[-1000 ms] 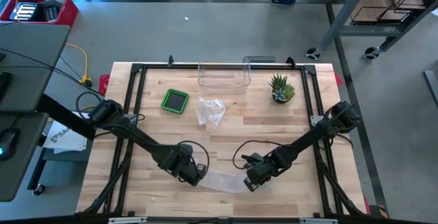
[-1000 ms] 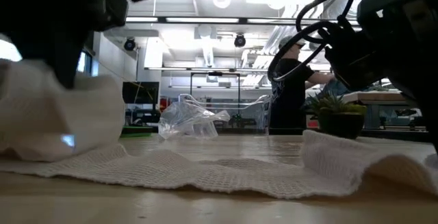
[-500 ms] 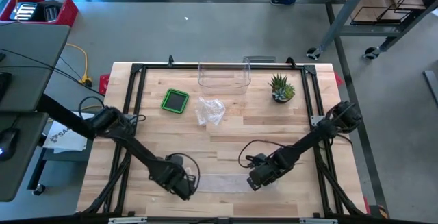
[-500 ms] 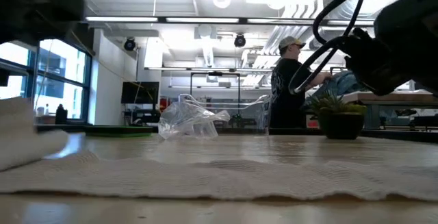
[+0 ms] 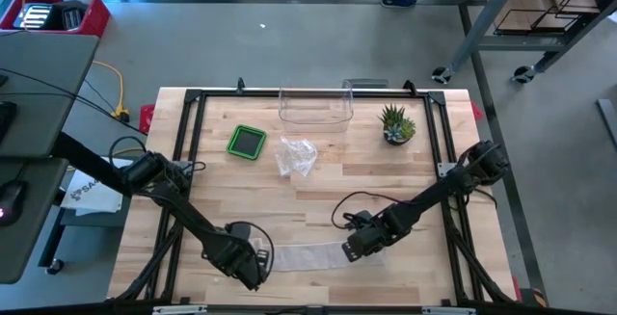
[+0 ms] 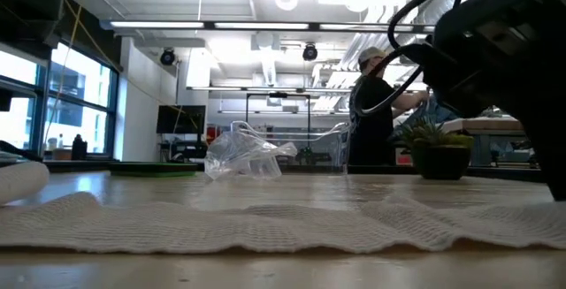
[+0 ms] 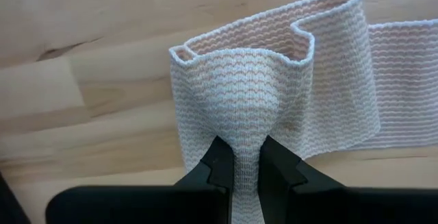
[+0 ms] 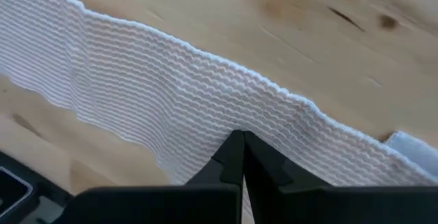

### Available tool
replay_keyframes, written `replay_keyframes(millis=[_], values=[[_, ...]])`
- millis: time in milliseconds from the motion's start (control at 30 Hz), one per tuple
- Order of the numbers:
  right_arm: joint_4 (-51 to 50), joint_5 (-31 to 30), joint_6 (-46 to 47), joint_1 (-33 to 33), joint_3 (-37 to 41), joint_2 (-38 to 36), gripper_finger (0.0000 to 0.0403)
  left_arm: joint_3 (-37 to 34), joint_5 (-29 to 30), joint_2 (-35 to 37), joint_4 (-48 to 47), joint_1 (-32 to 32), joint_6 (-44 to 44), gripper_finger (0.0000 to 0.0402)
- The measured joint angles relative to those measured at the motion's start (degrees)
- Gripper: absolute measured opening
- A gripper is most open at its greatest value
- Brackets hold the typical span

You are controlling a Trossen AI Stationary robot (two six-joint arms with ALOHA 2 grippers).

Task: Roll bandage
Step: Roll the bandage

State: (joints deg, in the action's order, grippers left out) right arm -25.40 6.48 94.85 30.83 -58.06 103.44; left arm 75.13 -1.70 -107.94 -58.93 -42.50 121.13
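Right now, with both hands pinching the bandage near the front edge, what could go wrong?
1. The left hand pinches only a bunched fold of the bandage, so that end could slip free or roll crooked.
2. The right hand grips just a thin pinch of the bandage, so a pull might tear it loose.
3. The strip lies wavy on the table, so creases could get rolled in.

A light wooden table [image 5: 318,190] with a black frame along its edges carries everything. At six o'clock a white knitted bandage [image 5: 304,255] lies stretched flat on the boards. Near ten o'clock sits a green square container [image 5: 248,142], with crumpled clear plastic [image 5: 296,154] just beside it. At twelve o'clock stands a clear bin [image 5: 314,106], and a small potted plant [image 5: 396,124] at one o'clock.
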Motion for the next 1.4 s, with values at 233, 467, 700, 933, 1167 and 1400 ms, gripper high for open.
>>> replay_keyframes(millis=[233,467,700,933,1167,1400], values=[[1.9,0.1,0.3,0.0,0.0,-0.1,0.0,0.0,-0.2,0.0,-0.3,-0.3,1.7,0.0028],[-0.6,-2.8,0.3,0.0,0.0,-3.9,0.0,0.0,-0.2,0.1,0.1,-0.3,0.3,0.0028],[-5.6,-7.3,0.2,0.0,0.0,-7.9,0.0,1.0,-0.7,0.2,-2.0,-0.3,-0.2,0.0028],[-6.3,-8.0,-0.8,-0.2,0.0,-7.9,0.0,4.4,-2.1,0.3,-2.5,0.5,-3.9,0.0028],[-6.7,-8.4,-2.3,-0.2,0.0,-7.9,0.0,7.1,0.7,0.3,-3.0,2.4,-5.3,0.003],[-6.6,-8.4,-3.4,-0.2,0.0,-7.8,0.0,7.1,1.1,0.2,-1.6,4.5,-6.8,0.004]])
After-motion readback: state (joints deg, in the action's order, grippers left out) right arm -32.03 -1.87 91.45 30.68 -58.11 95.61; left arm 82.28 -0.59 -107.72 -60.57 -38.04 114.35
